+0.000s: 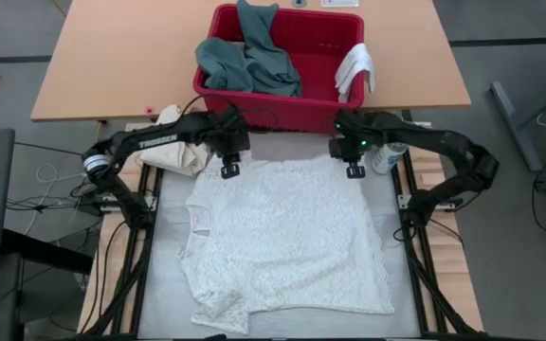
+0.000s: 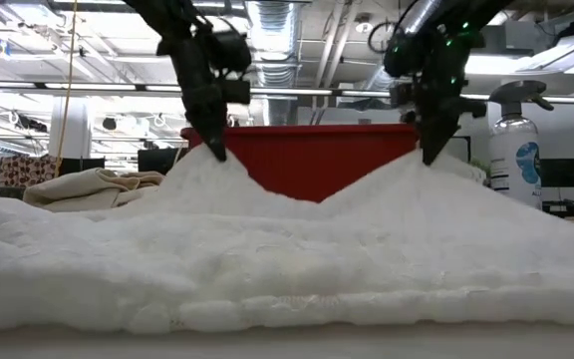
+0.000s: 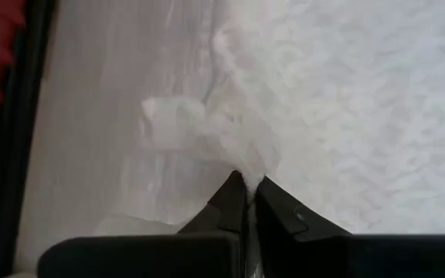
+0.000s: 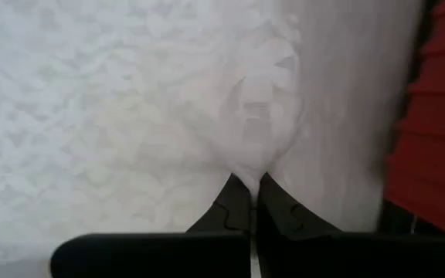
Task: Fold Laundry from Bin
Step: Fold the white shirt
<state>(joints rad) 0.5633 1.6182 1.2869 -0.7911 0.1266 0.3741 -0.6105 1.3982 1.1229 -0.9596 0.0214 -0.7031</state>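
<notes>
One white lace-textured garment [image 1: 287,237] lies spread flat at table centre, unfolded; the left gripper [image 1: 229,171] and right gripper [image 1: 354,171] are each clenched on its 12 o'clock edge, lifting two peaks. The red bin [image 1: 282,104] at 12 o'clock holds a teal garment [image 1: 254,62] and a white cloth [image 1: 356,71], so most work remains. "TROSSEN" reads on the left arm [image 1: 154,140].

A white textured garment [image 2: 287,259] fills the foreground, rising in two peaks. The left gripper [image 2: 215,152] pinches the left peak and the right gripper [image 2: 430,155] pinches the right one, both clamped on the cloth and lifting it off the surface. Behind the dip between the peaks stands the red bin [image 2: 307,155]. A cream cloth bundle [image 2: 88,186] lies at far left, and a spray bottle [image 2: 516,140] stands at right.
</notes>
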